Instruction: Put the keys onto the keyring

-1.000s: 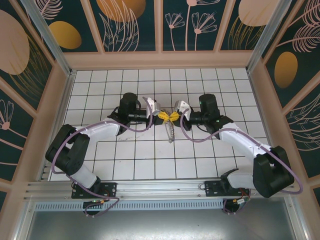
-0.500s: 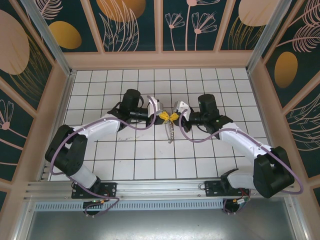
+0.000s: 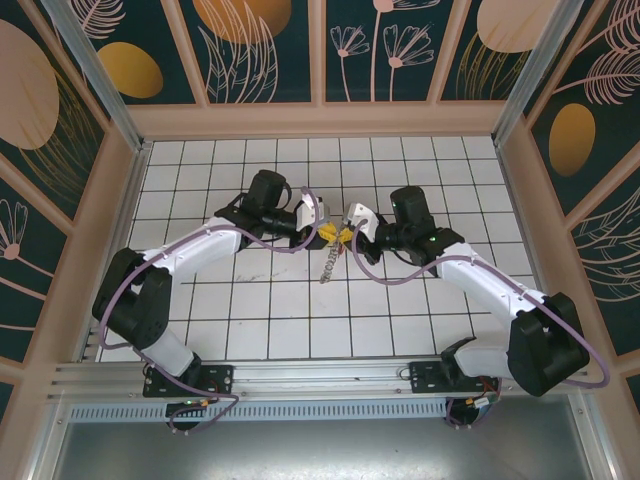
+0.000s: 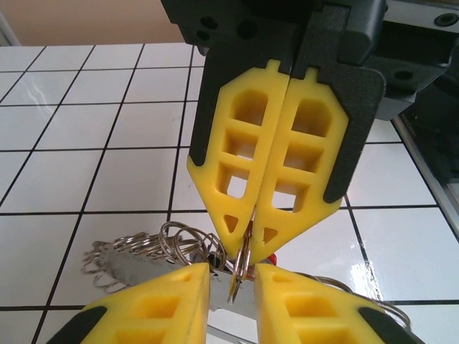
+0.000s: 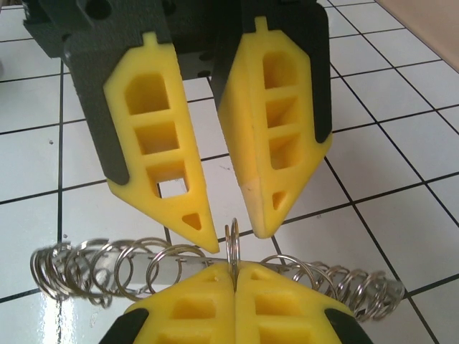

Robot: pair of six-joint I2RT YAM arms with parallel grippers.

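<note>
The keyring hangs as a dangling bunch of metal rings below the two grippers, which meet tip to tip over the table's middle. My right gripper is shut on one small split ring of that bunch. In the left wrist view its tips pinch the same ring. My left gripper stands open, its fingers either side of the ring without pinching it. A row of rings on a grey strip runs behind. A red scrap peeks out behind the right gripper's tips. No single keys can be made out.
The white tiled table lies below, with wooden walls on three sides. Purple cables loop beside both wrists.
My left gripper has opened and let go of the ring. Both grippers have barely moved, and the hanging bunch has swung a little left.
</note>
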